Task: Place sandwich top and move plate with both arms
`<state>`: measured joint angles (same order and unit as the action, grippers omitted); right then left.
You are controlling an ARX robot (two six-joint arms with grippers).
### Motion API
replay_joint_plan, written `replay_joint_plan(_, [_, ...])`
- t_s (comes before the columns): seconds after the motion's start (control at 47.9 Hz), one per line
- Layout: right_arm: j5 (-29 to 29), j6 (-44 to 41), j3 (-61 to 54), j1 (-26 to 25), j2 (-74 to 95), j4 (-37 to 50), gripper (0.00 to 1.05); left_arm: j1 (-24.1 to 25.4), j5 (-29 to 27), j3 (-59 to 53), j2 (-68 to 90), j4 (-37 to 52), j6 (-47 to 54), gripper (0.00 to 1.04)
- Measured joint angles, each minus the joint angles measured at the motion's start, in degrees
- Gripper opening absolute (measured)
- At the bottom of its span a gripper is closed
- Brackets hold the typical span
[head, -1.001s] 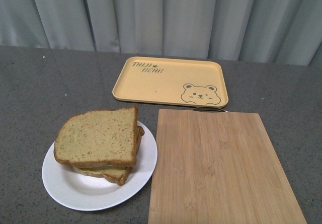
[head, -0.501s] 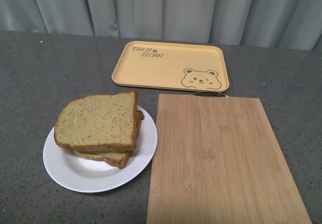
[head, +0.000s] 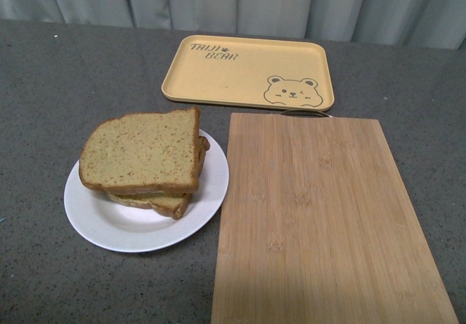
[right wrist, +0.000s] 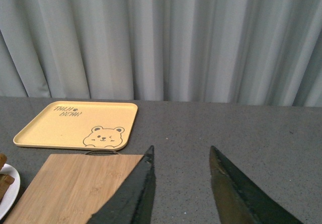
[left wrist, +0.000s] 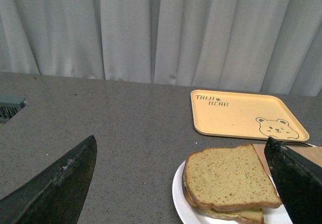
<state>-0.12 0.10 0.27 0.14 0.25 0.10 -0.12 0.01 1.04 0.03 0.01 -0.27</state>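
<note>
The sandwich top (head: 142,151), a tan speckled bread slice with brown crust, lies on a stack of other slices on the white plate (head: 95,218), left of centre on the table. It also shows in the left wrist view (left wrist: 229,176) on the plate (left wrist: 180,199). My left gripper (left wrist: 181,148) is open and empty, raised above the table with the sandwich between its fingers in view. My right gripper (right wrist: 181,153) is open and empty, above bare table to the right of the board. A sliver of the plate (right wrist: 6,189) shows there. Neither arm shows in the front view.
A bamboo cutting board (head: 320,215) lies right of the plate, also in the right wrist view (right wrist: 70,189). A yellow bear tray (head: 247,73) sits behind, seen too in both wrist views (left wrist: 246,114) (right wrist: 75,123). A grey curtain (head: 240,4) backs the table.
The front view has tilted downward: plate, board and tray all sit higher in the picture. The things themselves have not moved relative to each other.
</note>
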Motion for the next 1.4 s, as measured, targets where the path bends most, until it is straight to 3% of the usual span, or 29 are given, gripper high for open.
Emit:
replay_joint_plan(0.167, [0.0,0.0,0.0,0.0,0.0,0.0,0.71,-0.04,-0.33,0.11,0.26,-0.31,-0.15,0.98])
replay_joint_plan(0.229, [0.0,0.0,0.0,0.0,0.0,0.0,0.85,-0.17,-1.95,4.35,7.8,-10.99,-5.18,0.98])
replay_joint_plan(0.292, [-0.02,0.0,0.0,-0.02,0.0,0.0,0.97,-0.28,-2.36,5.7,18.08,-10.95,-11.02,0.98])
replay_joint_plan(0.355, [0.02,0.0,0.0,-0.02,0.0,0.0,0.95,-1.73,-3.26,5.95,26.27,-5.49,-13.38,0.98])
replay_joint_plan(0.438, [0.0,0.02,0.0,0.0,0.0,0.0,0.95,-2.64,-0.07,7.65,40.06,2.86,-20.26,0.98])
replay_joint_plan(0.668, [0.0,0.02,0.0,-0.02,0.0,0.0,0.95,-4.37,12.09,11.3,71.17,18.16,-36.96,0.98])
replay_joint_plan(0.918, [0.0,0.02,0.0,-0.02,0.0,0.0,0.95,-7.65,10.73,15.08,87.73,25.22,-39.43,0.98])
replay_joint_plan(1.252, [0.0,0.02,0.0,-0.02,0.0,0.0,0.95,-7.63,10.62,20.35,102.86,29.29,-43.43,0.98])
replay_joint_plan(1.398, [0.0,0.02,0.0,-0.02,0.0,0.0,0.95,-8.46,11.17,22.84,106.38,30.03,-44.89,0.74])
